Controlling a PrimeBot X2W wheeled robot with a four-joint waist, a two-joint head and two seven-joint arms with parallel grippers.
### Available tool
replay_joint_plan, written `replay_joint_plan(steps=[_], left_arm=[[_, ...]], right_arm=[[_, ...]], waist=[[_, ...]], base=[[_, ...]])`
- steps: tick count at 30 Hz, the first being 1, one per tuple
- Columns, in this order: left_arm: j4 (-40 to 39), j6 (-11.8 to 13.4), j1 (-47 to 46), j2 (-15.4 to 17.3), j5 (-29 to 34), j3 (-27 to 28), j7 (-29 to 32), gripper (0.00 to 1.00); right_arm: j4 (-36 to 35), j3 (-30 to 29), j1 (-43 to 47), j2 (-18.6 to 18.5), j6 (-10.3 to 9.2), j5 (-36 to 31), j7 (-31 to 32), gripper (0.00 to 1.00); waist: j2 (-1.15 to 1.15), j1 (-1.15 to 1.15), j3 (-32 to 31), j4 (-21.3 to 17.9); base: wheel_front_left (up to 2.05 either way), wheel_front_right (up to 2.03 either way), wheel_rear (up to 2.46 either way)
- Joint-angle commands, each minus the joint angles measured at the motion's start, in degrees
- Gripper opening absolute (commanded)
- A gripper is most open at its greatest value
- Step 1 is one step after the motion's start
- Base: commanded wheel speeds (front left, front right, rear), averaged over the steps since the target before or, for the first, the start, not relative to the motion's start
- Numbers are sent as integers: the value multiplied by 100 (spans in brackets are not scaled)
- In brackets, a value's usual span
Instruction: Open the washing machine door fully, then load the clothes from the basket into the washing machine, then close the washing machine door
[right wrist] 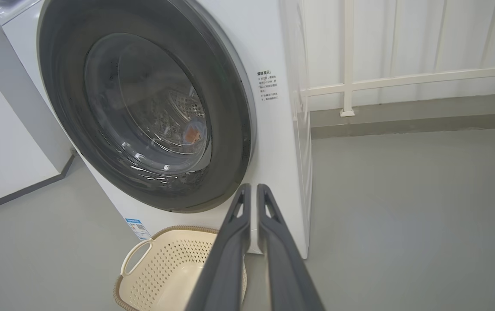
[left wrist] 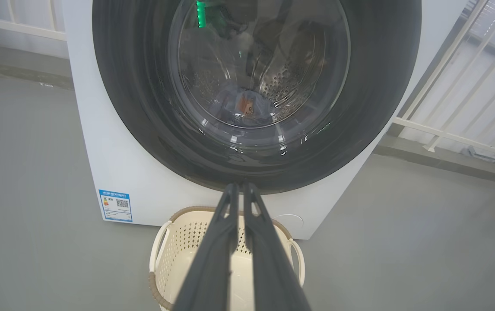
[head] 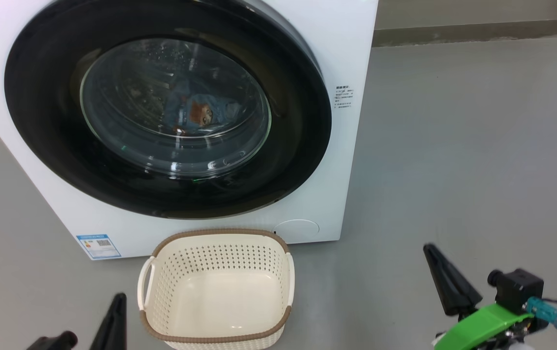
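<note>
Grey floor [head: 453,146], head view: the washing machine [head: 341,58] has its washing machine door [head: 40,121] shut, the clothes [head: 200,112] behind the glass and the basket [head: 162,291] bare at its foot. The task looks finished, and no further move seems called for. Left wrist view: left gripper [left wrist: 241,188] pinched narrow, holding nothing. Right wrist view: right gripper [right wrist: 254,188] likewise narrow, touching nothing.

- One washing machine [head: 351,53].
- One washing machine door [head: 40,126].
- One basket [head: 216,233].
- One heap of clothes [head: 200,111] behind the glass; pieces cannot be counted.
- One blue label [head: 98,246].
- Two claws: left claw [left wrist: 239,188], right claw [right wrist: 254,189].
</note>
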Motion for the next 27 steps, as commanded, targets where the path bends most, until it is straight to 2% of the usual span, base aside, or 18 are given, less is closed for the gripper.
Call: replay_joint_plan(steps=[1, 6, 11, 27], left_arm=[[-42, 0, -41, 29, -78, 27, 24, 0], [-39, -1, -67, 8, -338, 77, 107, 0], [-24, -2, -99, -14, -593, 127, 189, 0], [13, -4, -208, -84, -1413, 293, 456, 0]], right_arm=[[-63, -25, -38, -3, 0, 84, 21, 0], [-76, -87, -28, 28, -1, 363, 102, 0], [-76, -149, -26, 61, -1, 637, 182, 0], [-88, -353, -23, 170, -3, 1514, 442, 0]], waist=[[0, 0, 2, 2], [0, 13, -4, 7], [0, 1, 11, 13], [0, 0, 33, 30]], base=[[0, 0, 0], [0, 0, 0], [0, 0, 0], [0, 0, 0]])
